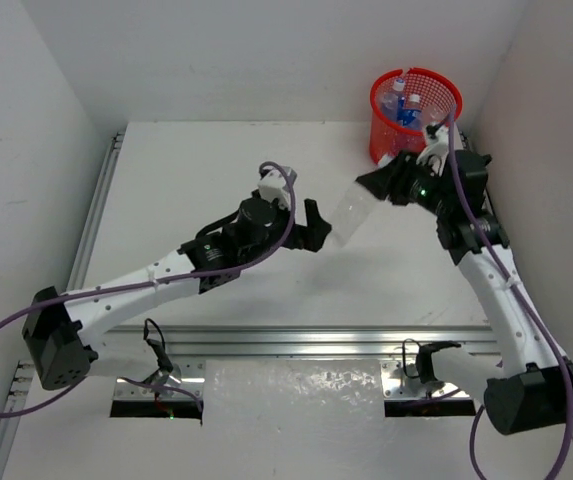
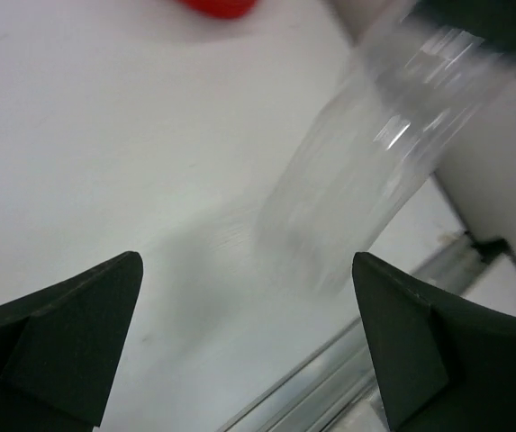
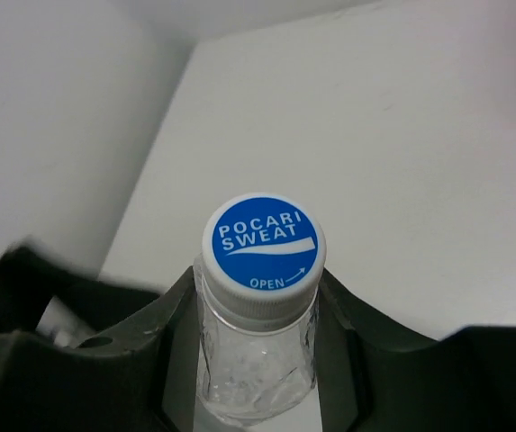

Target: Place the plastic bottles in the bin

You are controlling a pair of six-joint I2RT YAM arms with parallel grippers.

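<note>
While clamping right gripper (image 3: pixel 258 342) round neck of clear bottle (image 1: pixel 349 214), holds it tilted above table (image 1: pixel 196 170), blue cap (image 3: pixel 264 243) at the jaws. Spreads left gripper (image 2: pixel 244 270) wide beside bottle base, apart. Shows bin (image 1: pixel 386 140) at far right corner, bottles (image 1: pixel 406 108) inside.

White tabletop (image 1: pixel 216 160) is lying flat beneath the left gripper (image 1: pixel 323 225) and right gripper (image 1: pixel 366 185). Back wall (image 1: pixel 266 60) is standing beyond both. Left wall (image 1: pixel 26 150) and right wall (image 1: pixel 556 120) are closing in outboard of each. Near rail (image 1: pixel 296 340), aluminium, is running on their base side. Side rail (image 1: pixel 101 200) is running well outboard of the left gripper. Light is falling soft and even.
</note>
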